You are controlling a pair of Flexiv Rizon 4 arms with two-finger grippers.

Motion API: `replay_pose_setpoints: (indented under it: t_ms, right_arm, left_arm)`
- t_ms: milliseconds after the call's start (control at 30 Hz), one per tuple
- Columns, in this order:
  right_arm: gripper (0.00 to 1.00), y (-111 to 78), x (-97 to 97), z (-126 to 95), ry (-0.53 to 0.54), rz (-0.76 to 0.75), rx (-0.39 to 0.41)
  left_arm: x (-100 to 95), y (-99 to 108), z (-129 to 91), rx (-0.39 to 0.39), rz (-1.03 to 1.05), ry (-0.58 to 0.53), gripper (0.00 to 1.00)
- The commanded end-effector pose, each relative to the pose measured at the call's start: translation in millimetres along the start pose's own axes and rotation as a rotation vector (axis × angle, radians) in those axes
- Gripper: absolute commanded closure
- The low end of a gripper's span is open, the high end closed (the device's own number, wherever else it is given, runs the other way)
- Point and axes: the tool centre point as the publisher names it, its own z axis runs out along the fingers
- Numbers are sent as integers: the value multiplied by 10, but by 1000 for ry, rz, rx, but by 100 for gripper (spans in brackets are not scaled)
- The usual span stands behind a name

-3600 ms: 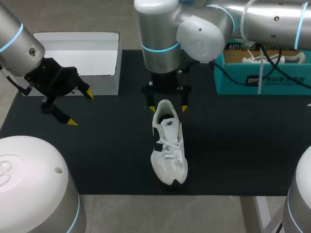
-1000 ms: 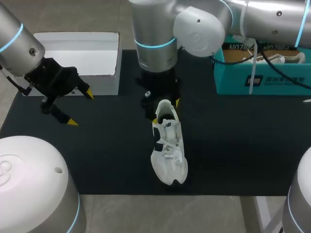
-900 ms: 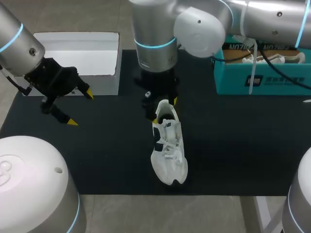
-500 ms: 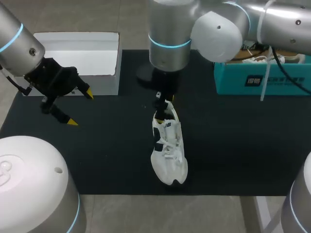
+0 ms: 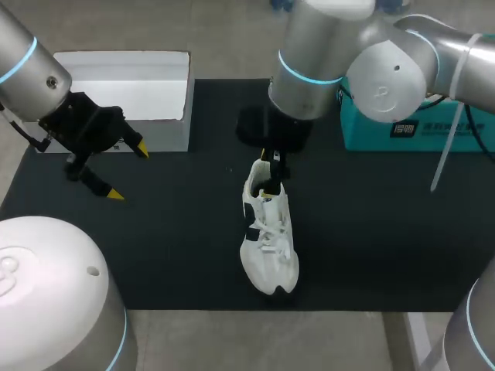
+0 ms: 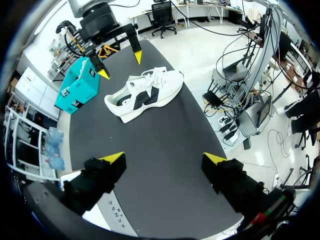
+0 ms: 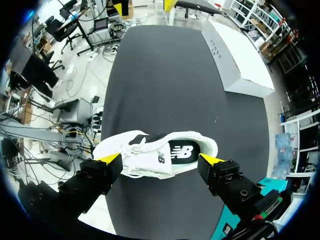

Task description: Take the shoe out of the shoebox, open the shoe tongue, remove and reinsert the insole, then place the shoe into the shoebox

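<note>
Head view: white shoe (image 5: 267, 232) is lying upright on the black table (image 5: 371, 232), out of the teal shoebox (image 5: 387, 127). Right gripper (image 5: 267, 174) is hovering over its heel, fingers apart and gripping nothing. Left gripper (image 5: 128, 171) is hanging well apart. Left wrist view: left gripper is spreading wide and empty. Right wrist view: insole (image 7: 182, 150) is sitting inside the shoe. Judgement: unboxing done; tongue, insole and reboxing are remaining.

Robotics lab: left arm (image 5: 27, 66) and right arm (image 5: 387, 66) over black-matted table (image 5: 170, 232).
</note>
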Motion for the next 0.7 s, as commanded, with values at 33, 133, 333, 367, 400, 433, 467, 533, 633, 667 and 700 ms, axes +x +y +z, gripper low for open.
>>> replay_pose_setpoints:
  t_ms: [33,133,333,367,400,433,467,533,633,667,700]
  right_arm:
    - [0,-7,-138,25,45,-44,-40]
    - [0,0,-229,51,70,-44,13]
    - [0,13,-423,82,90,-43,54]
    - [0,18,-458,95,91,-44,63]
    - [0,29,-494,110,91,-51,66]
    - [0,39,-525,125,87,-51,70]
    - [0,48,-560,148,91,-54,85]
    - [0,51,-623,213,95,-56,93]
    - [0,12,-709,299,99,-51,99]
    - [0,-1,-728,323,98,-48,101]
    - [0,-14,-741,342,99,-46,103]
  left_arm:
    - [4,0,-5,-2,0,1,0]
    - [4,0,-5,-2,0,1,0]
    - [4,0,-5,-2,0,1,0]
    - [4,0,-5,-2,0,1,0]
    - [4,0,-5,-2,0,1,0]
    - [4,0,-5,-2,0,1,0]
    - [4,0,-5,-2,0,1,0]
    - [4,0,-5,-2,0,1,0]
    - [4,0,-5,-2,0,1,0]
    - [4,0,-5,-2,0,1,0]
    - [4,0,-5,-2,0,1,0]
